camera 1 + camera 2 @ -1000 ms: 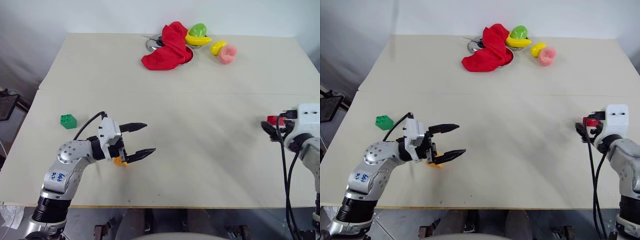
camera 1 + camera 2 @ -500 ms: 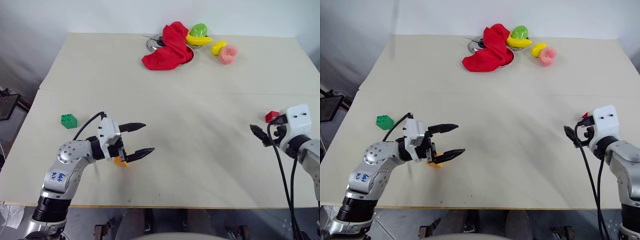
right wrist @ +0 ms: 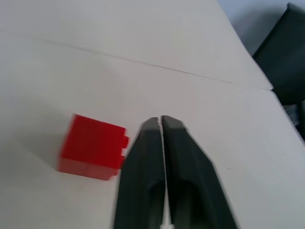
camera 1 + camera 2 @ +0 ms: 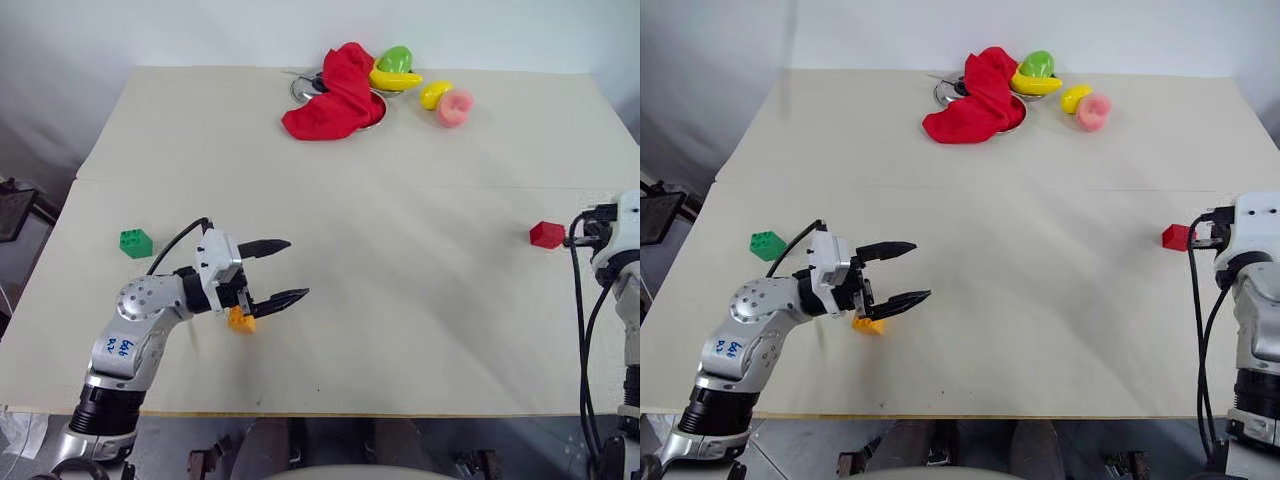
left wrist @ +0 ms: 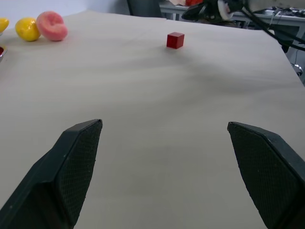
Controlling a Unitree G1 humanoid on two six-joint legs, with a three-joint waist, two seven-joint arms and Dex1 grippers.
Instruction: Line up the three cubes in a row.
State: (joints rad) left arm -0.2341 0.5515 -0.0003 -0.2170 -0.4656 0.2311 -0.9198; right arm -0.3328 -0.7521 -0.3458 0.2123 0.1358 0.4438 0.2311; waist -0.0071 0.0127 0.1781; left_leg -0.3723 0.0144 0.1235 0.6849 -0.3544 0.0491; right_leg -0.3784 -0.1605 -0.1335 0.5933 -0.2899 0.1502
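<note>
- Right gripper [image 3: 162,125] is pinched together on nothing, tips just beside the red cube [image 3: 93,147], which lies tipped on its side, studs facing the fingers.
- Left gripper [image 4: 285,270] is spread wide and level, hovering right over the orange cube [image 4: 240,320].
- Green cube [image 4: 135,242] sits well left of the orange one; red is way off right.
- Cubes look light, stiff, a bit slick, so I'd squeeze the flat sides, not the studs.
- Table [image 4: 400,300] is flat, so they'll probably slide easily.
</note>
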